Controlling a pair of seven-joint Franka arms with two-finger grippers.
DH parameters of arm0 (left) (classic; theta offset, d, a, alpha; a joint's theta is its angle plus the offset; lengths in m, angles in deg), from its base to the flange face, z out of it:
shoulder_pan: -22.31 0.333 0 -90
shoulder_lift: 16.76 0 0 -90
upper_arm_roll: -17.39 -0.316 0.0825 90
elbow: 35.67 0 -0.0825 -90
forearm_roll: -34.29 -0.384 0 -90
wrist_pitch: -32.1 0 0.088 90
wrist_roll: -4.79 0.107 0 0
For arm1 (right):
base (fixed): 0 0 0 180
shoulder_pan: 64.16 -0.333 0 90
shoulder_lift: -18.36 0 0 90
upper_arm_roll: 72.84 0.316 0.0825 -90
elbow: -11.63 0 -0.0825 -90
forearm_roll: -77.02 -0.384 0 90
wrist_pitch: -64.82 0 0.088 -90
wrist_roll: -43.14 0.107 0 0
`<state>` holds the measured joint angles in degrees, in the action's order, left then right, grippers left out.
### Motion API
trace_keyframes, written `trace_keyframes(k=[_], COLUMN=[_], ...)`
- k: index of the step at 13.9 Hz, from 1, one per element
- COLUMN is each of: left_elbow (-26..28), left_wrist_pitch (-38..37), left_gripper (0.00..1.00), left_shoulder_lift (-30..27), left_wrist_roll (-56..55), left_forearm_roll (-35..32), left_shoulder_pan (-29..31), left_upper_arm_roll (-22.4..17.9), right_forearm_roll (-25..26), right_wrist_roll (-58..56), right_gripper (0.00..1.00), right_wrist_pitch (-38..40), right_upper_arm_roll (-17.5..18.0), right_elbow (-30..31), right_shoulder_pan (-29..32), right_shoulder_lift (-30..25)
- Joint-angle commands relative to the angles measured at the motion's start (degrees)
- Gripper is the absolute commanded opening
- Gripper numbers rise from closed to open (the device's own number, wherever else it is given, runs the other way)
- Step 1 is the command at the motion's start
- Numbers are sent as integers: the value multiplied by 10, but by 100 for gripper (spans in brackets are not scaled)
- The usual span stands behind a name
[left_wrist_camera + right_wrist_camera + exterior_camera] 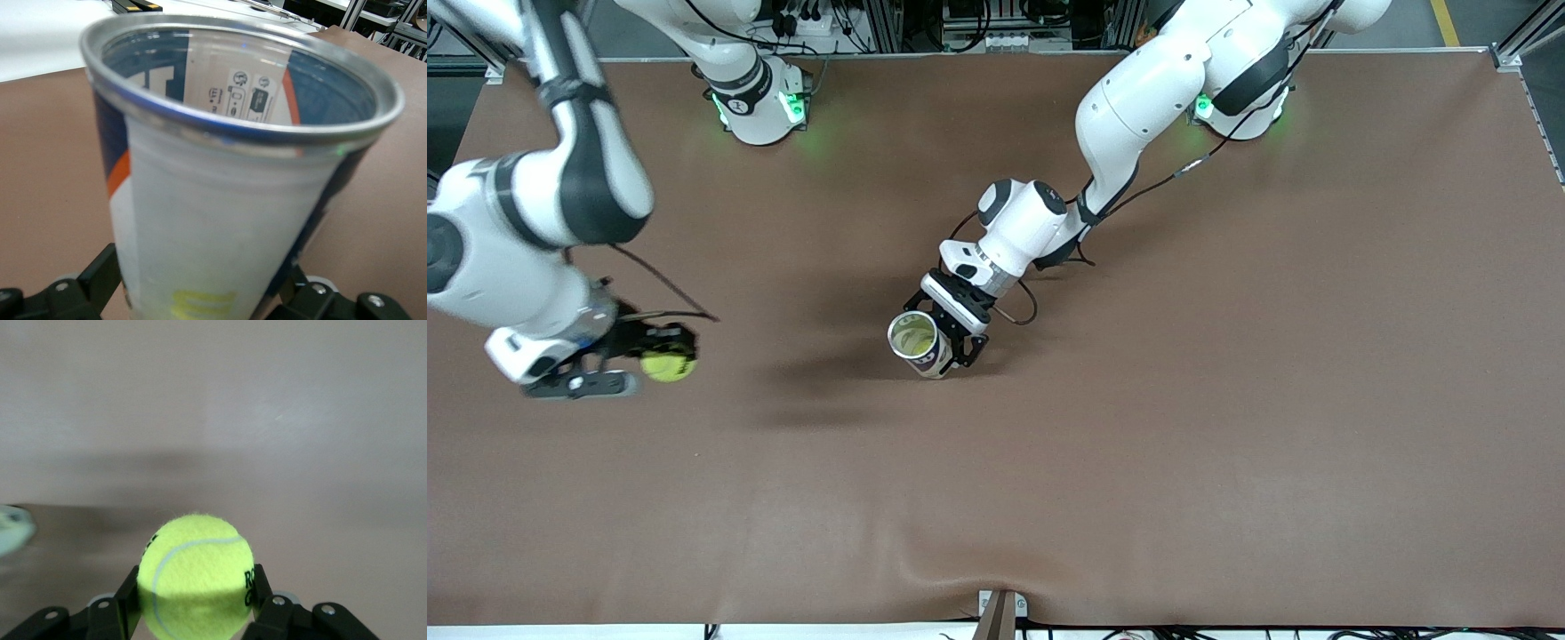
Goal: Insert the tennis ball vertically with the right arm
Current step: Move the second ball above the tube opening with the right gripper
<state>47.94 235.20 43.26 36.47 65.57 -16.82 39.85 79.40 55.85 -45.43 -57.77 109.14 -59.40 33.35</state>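
Item 1: brown cloth-covered desk (1227,400), bearing both arms' bases along one edge.

Item 2: clear plastic cylindrical can with silver metal rim and blue, white and orange label (920,342), the landmark. It is near the middle of the desk, its open mouth visible to the front camera. Whether its base touches the desk cannot be told.

Item 3: left pincer (951,333), black, two-fingered. Its jaws stand wide around the can's wall, one finger on each side, not clasping it; the left wrist view shows the can (233,200) filling the frame.

Item 4: fuzzy yellow-green tennis ball (668,364). It is well apart from the can, toward the right arm's end of the desk, raised above the cloth.

Item 5: right pincer (660,348), black, two-fingered, clamped on the ball, fingers (127,600) pressing its two sides.
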Motion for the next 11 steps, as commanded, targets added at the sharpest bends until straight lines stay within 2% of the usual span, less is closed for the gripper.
trace_keyframes(k=[1, 5, 11], left_elbow=[26, 46, 55], left_wrist_pitch=[5, 5, 5], left_gripper=[100, 100, 100], left_shoulder_lift=[-24, -36, -41], left_wrist_roll=[-1, -1, -1], left_forearm_roll=[20, 28, 32], left_shoulder_pan=[-4, -3, -3], left_upper_arm_roll=[-4, -4, -4], right_forearm_roll=[-2, -2, -3], right_wrist_roll=[133, 273, 375], right_gripper=[0, 0, 0], right_wrist_pitch=[17, 15, 3], right_upper_arm_roll=[-4, -4, -4], right_elbow=[-22, -23, -28], right_shoulder_pan=[-73, -154, -213], right_shoulder_lift=[5, 10, 21])
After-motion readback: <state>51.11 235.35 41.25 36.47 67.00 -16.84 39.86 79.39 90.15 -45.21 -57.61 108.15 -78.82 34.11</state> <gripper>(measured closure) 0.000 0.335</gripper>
